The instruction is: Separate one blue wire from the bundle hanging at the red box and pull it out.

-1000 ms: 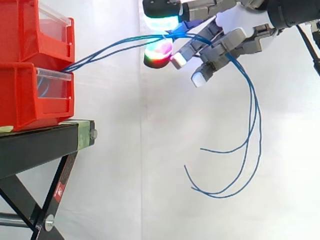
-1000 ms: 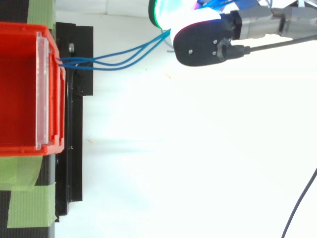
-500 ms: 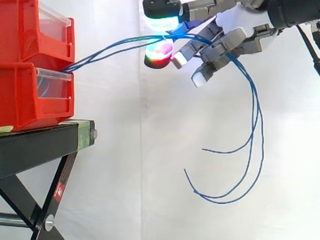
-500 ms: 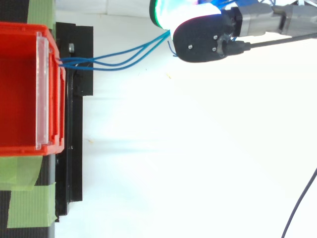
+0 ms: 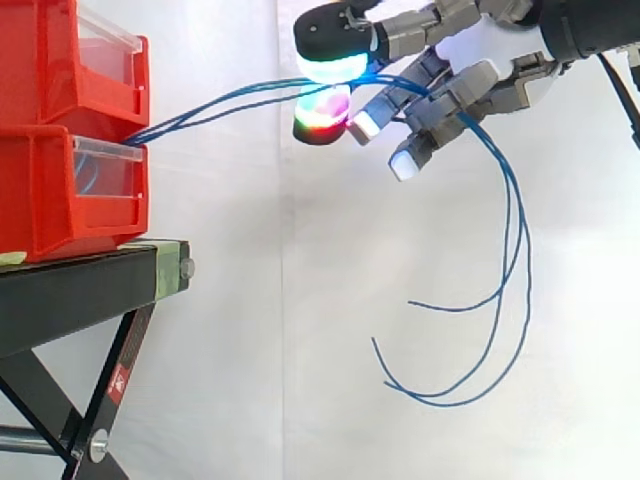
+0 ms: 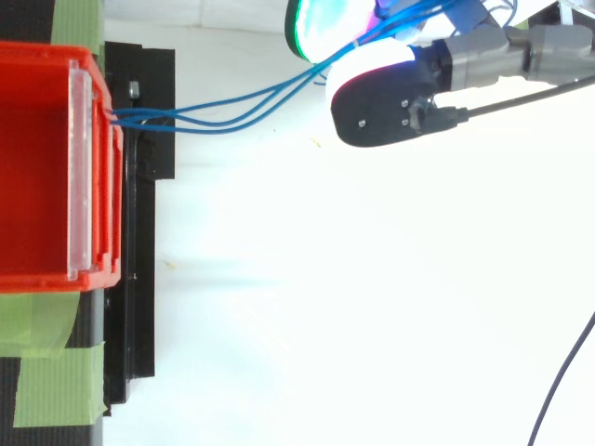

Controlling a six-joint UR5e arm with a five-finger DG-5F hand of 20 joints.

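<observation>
pinching the blue wires (image 6: pixel 139 119) between two fingertips (image 5: pixel 335 62), hand (image 5: pixel 455 88) half-curled

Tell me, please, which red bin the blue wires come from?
The lower red bin: the blue wires enter over its clear front, beneath the upper bin.

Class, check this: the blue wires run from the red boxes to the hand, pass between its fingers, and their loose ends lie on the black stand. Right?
One slip: the loose ends hang free in the air beyond the hand, clear of the black stand, as the side view shows. The blue wires do run from the red boxes and pass between the fingers.
</observation>
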